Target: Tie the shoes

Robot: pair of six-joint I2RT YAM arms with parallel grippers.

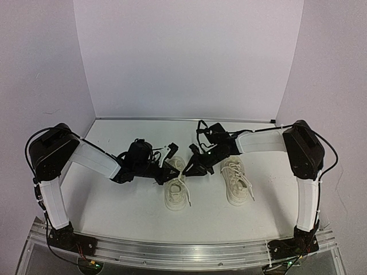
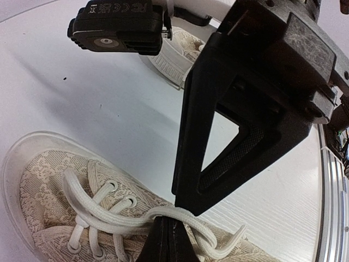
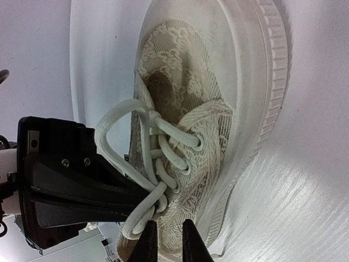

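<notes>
Two cream-white shoes lie side by side on the table. The left shoe (image 1: 176,195) is under both grippers, and the right shoe (image 1: 236,182) lies apart with its laces loose. My left gripper (image 1: 170,173) is shut on the white lace (image 2: 136,218) over the left shoe's tongue (image 2: 60,202); its tips (image 2: 168,226) pinch the lace crossing. My right gripper (image 1: 192,168) hangs over the same shoe (image 3: 218,109) from the other side. Its fingers (image 3: 146,243) stand a little apart with nothing between them, just beside the lace loop (image 3: 117,123). The two grippers almost touch.
White walls close in the table at the back and both sides. The metal rail (image 1: 183,252) with the arm bases runs along the near edge. The right shoe's toe shows in the left wrist view (image 2: 174,54). The left gripper's body (image 3: 71,185) fills the left of the right wrist view.
</notes>
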